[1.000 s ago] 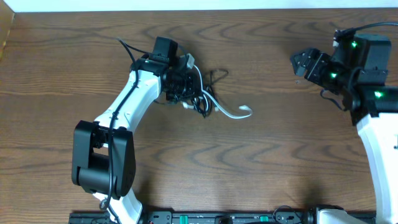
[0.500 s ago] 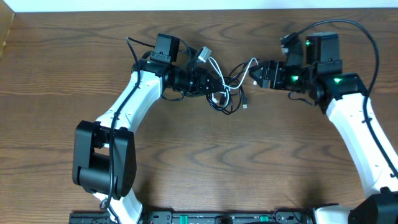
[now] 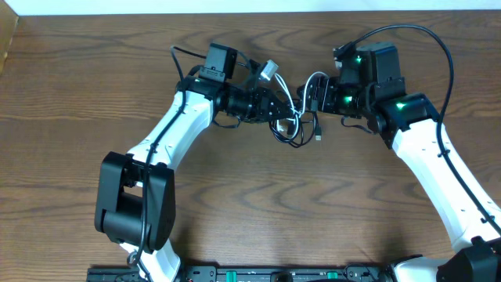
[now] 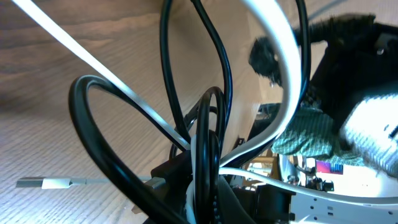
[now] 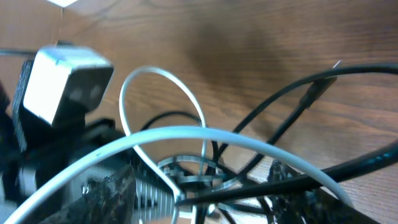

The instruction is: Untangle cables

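Observation:
The cables [image 3: 293,117] are a white cord and a black cord looped together in a small bundle, held above the table between the two arms. My left gripper [image 3: 270,103] is shut on the bundle from the left. In the left wrist view, black and white strands [image 4: 205,143] run straight into its jaws [image 4: 202,190]. My right gripper [image 3: 311,97] is at the bundle's right side and open, its fingers [image 5: 115,193] standing apart with a white loop [image 5: 168,134] and a black strand [image 5: 280,183] passing between them. My left gripper's white camera [image 3: 270,69] sticks up. A black plug [image 3: 319,135] hangs down.
The brown wooden table [image 3: 250,204] stretches all round the arms. A pale wall edge [image 3: 235,6] runs along the back. A black rail [image 3: 258,274] lies along the front edge. The thick black wire of the right arm [image 3: 446,55] arcs over it.
The right arm swung in from the far right to the bundle, and its jaws have narrowed around the strands. The left gripper carried the bundle up and to the right.

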Tool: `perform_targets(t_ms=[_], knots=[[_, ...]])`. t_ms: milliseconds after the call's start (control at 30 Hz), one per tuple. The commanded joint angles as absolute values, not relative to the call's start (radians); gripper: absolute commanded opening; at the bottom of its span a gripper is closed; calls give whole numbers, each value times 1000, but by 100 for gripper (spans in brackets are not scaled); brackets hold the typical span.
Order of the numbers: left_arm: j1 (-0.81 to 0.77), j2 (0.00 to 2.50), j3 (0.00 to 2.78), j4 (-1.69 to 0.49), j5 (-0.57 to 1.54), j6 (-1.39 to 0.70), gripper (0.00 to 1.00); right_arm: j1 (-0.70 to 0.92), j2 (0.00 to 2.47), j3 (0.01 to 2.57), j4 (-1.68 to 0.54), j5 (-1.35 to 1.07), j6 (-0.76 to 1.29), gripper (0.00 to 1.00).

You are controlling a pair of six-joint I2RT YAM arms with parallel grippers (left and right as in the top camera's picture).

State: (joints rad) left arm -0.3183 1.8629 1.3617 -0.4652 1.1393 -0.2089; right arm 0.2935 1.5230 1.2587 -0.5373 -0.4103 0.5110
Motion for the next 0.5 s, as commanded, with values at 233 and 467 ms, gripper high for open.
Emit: perform_targets(t_ms=[233, 467], knots=[[-361, 1870, 1359, -421, 1159, -198, 7, 304, 1597, 1275, -521, -320, 553, 47], [-350, 1870, 1359, -413, 690, -370, 7, 268, 1548, 1287, -698, -146, 436, 1]])
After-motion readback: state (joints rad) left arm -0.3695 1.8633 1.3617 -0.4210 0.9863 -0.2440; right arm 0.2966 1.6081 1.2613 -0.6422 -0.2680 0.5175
